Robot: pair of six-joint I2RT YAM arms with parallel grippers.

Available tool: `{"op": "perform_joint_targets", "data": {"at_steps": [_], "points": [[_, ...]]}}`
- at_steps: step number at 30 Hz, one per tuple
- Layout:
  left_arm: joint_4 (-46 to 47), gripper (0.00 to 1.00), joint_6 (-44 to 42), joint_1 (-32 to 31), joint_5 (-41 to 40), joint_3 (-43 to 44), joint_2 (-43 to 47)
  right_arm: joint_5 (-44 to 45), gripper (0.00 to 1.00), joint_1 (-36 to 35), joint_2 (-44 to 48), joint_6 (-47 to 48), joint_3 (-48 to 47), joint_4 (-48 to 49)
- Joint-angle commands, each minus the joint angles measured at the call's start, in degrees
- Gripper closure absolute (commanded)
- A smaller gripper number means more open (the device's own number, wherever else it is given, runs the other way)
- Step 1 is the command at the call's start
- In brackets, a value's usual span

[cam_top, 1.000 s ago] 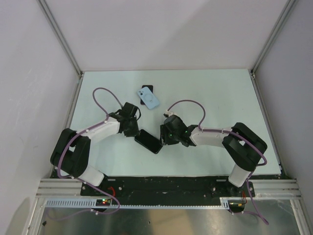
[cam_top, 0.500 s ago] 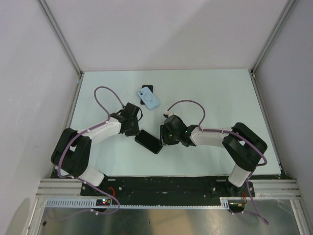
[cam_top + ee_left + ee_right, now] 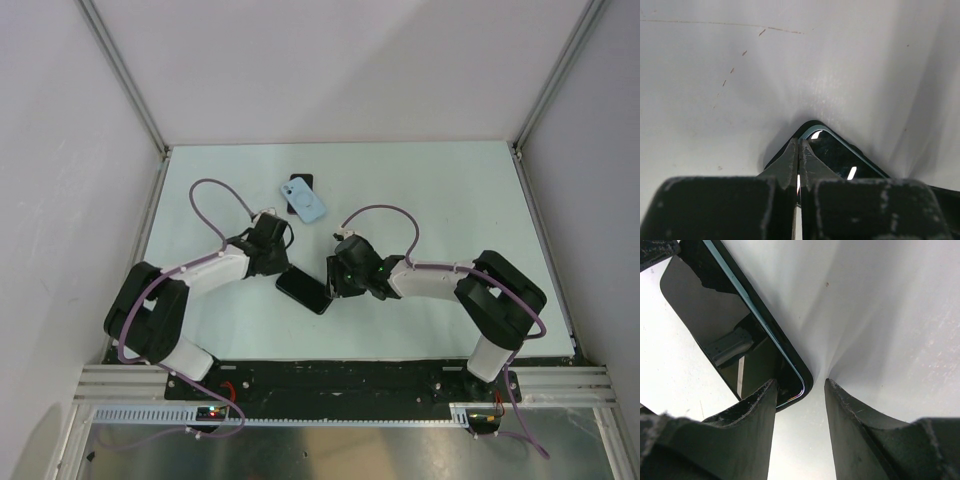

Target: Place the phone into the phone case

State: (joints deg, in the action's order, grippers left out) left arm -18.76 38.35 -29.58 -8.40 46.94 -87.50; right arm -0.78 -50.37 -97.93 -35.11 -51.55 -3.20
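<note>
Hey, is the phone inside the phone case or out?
Partly in. The phone lies in a black case near the arms, while the light blue phone case sits apart, farther back on the table.

Phone [image 3: 710, 310], dark glossy face showing a grey reflection, runs from upper left of frame down to centre on the white table [image 3: 880, 305]. Its rounded lower corner sits in the right gripper [image 3: 800, 386], jaws apart. Lower-left finger [image 3: 740, 430] overlaps that corner. Lower-right finger stands just clear, bare table between.
</note>
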Motion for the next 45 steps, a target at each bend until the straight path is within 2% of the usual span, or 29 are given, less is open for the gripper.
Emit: {"op": "perform_joint_targets", "data": {"at_steps": [1, 7, 10, 15, 22, 29, 32, 36, 42, 45], "points": [[-2.89, 1.0, 3.37, -2.32, 5.42, -5.24, -3.73, 0.21, 0.52, 0.11, 0.77, 0.4, -0.66, -0.54], [-2.12, 0.99, 3.92, -2.61, 5.28, -5.7, -2.88, 0.07, 0.47, 0.31, 0.92, 0.44, -0.66, -0.61], [-2.19, 0.88, 3.99, -2.54, 4.45, -5.51, -1.26, 0.03, 0.43, 0.63, 1.98, 0.36, -0.67, -0.52], [-2.56, 0.68, 2.77, -1.53, 3.25, -3.38, 1.16, -1.02, 0.42, 1.55, 3.92, -0.2, -0.66, -0.77], [-5.19, 0.54, -0.42, 1.18, 2.79, 1.61, 3.37, -3.35, 0.38, 1.51, 6.95, -3.12, 2.45, 1.23], [-6.13, 0.39, -3.66, 2.23, 4.93, 0.75, 3.23, -6.68, 0.24, 0.77, 7.5, -7.19, 6.4, 7.43], [-5.71, 0.39, -4.1, 2.2, 5.76, 0.11, 3.11, -7.97, 0.24, 0.67, 6.75, -9.03, 7.29, 9.92], [-5.26, 0.46, -4.56, 2.2, 7.08, -0.52, 3.64, -8.65, 0.26, 0.4, 4.94, -10.97, 7.43, 12.44], [-4.16, 0.58, -4.66, 2.16, 9.13, -2.01, 3.34, -9.9, 0.38, 0.92, 1.81, -13.57, 7.43, 16.07], [-3.58, 0.62, -4.68, 1.97, 10.04, -2.65, 3.21, -10.25, 0.4, 1.5, 0.97, -14.03, 7.36, 16.8]]}}
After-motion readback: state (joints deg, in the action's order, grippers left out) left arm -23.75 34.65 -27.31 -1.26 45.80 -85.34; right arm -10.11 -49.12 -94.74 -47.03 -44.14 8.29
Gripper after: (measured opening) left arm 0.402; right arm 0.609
